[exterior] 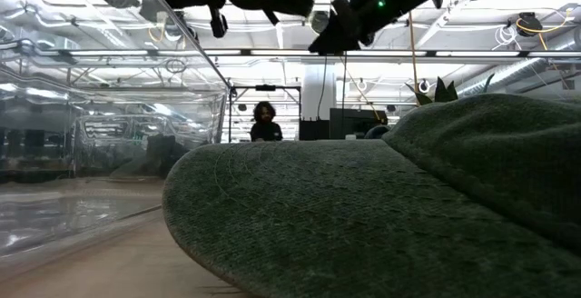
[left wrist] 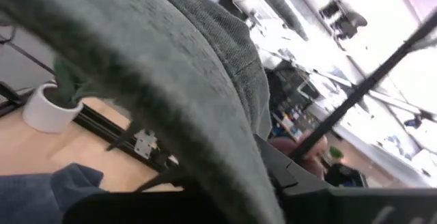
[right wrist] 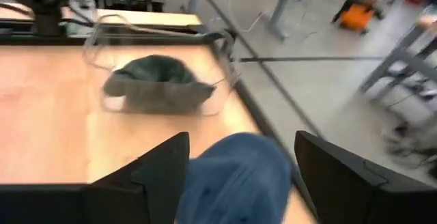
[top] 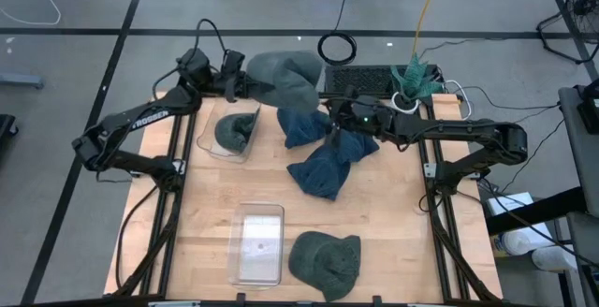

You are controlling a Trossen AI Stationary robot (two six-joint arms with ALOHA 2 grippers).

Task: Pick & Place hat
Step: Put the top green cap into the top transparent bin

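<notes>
Your left gripper [top: 245,84] is clamped tight on a grey-green hat [top: 285,75], held up over the table's [top: 393,223] far edge (the fabric fills the left wrist view); your right gripper [top: 335,131] hangs with its fingers [right wrist: 160,166] spread wide over a blue hat [top: 328,167] mid-table, gripping nothing. Another grey hat [top: 236,131] sits in the far clear bin [top: 208,145]; a fourth [top: 326,262] lies beside the near bin [top: 257,243].
</notes>
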